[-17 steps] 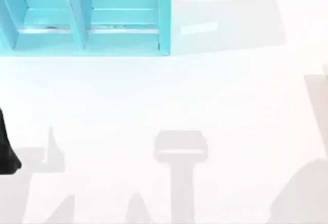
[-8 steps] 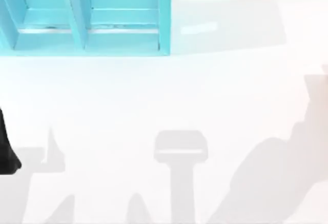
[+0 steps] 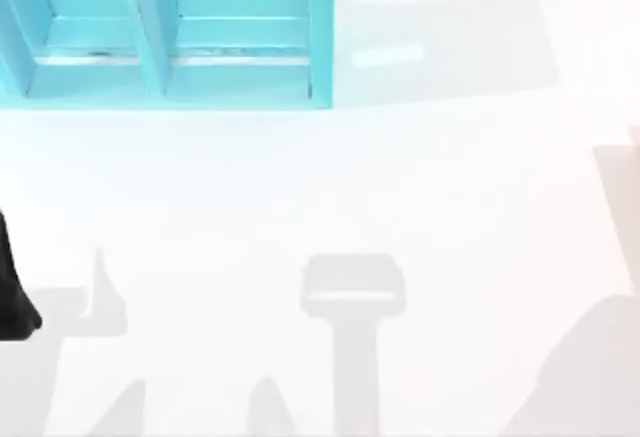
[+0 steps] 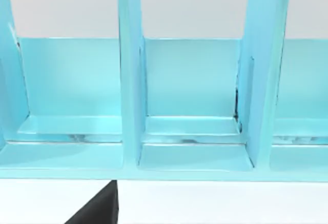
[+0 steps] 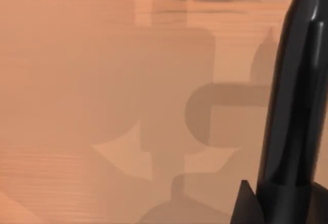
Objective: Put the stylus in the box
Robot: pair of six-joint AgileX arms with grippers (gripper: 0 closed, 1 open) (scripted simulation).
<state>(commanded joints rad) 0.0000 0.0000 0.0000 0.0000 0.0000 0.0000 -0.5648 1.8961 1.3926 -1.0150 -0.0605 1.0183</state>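
Note:
The box (image 3: 165, 32) is a cyan rack with upright dividers at the table's back left; its open compartments (image 4: 192, 106) face the left wrist camera. In the right wrist view a glossy black stick, the stylus (image 5: 294, 90), rises from between two dark fingers (image 5: 247, 206) of my right gripper (image 5: 282, 203), which is shut on it above an orange-brown surface. A black part of my left arm (image 3: 12, 297) sits at the table's left edge, and a dark wedge of the left gripper (image 4: 100, 211) shows in front of the box.
The white table (image 3: 400, 177) stretches from the box to the right edge, crossed by soft grey shadows (image 3: 352, 297). A large shadow (image 3: 590, 377) lies at the front right corner. A pale beige strip (image 3: 632, 137) shows at the right edge.
The big shadow at the table's front right spread leftward half a second ago and has now drawn back to the right. The left arm and the box have not moved.

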